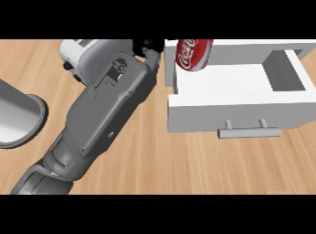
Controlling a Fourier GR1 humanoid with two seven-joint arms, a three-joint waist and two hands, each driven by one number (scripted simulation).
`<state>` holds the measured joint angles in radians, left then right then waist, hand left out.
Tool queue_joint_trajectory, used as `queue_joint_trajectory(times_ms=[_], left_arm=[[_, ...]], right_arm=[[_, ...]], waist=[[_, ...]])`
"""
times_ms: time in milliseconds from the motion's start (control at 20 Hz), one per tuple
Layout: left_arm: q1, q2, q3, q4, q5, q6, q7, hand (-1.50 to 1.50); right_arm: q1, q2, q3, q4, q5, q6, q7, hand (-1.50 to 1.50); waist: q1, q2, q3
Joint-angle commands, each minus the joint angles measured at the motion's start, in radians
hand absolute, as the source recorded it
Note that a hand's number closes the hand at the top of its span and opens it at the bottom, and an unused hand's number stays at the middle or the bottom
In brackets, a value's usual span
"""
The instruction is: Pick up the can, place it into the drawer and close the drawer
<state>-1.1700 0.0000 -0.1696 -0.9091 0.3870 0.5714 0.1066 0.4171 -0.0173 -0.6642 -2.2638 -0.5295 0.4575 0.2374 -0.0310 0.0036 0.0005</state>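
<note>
A red cola can (193, 55) is held tilted above the back left corner of the open white drawer (302, 98), against the view's top edge. My left forearm runs from the lower left up to the drawer's left wall. My left hand (149, 49) shows only in part at the top edge, just left of that wall. A strip of white wall shows between the hand and the can. The hand holds the can, its grip out of view above the top edge. The drawer's grey handle (250, 132) faces me. My right hand shows nowhere.
A grey cylinder (12, 116) stands upright at the left edge of the wooden counter (208, 167). A white and grey appliance (80, 50) stands at the back, partly behind my forearm.
</note>
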Motion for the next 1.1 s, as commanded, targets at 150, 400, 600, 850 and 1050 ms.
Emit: queue_joint_trajectory(times_ms=[150,400,600,850,1050], left_arm=[[-0.135,0.000,-0.062,0.149,0.114,0.051,-0.024,1.50],[-0.139,0.000,-0.138,0.221,0.221,0.066,-0.132,1.50],[-0.164,0.000,-0.234,0.221,0.300,0.127,-0.123,1.50],[-0.235,0.000,-0.225,0.362,0.360,0.091,-0.176,1.50],[-0.237,0.000,-0.297,0.387,0.412,0.132,-0.155,1.50]], right_arm=[[-0.007,-0.009,0.003,-0.060,-0.011,-0.025,0.051,-1.50],[-0.055,-0.054,-0.015,-0.006,-0.031,-0.022,0.053,-1.50],[-0.033,0.006,0.021,-0.016,0.043,-0.006,0.043,-1.50],[-0.096,-0.011,0.031,-0.032,0.022,-0.055,0.070,-1.50],[-0.077,-0.030,0.011,0.007,0.002,-0.016,0.064,-1.50]], waist=[[-0.014,0.002,0.000],[-0.021,0.006,0.000],[-0.021,0.004,0.001],[-0.041,0.014,0.001],[-0.050,0.011,0.002]])
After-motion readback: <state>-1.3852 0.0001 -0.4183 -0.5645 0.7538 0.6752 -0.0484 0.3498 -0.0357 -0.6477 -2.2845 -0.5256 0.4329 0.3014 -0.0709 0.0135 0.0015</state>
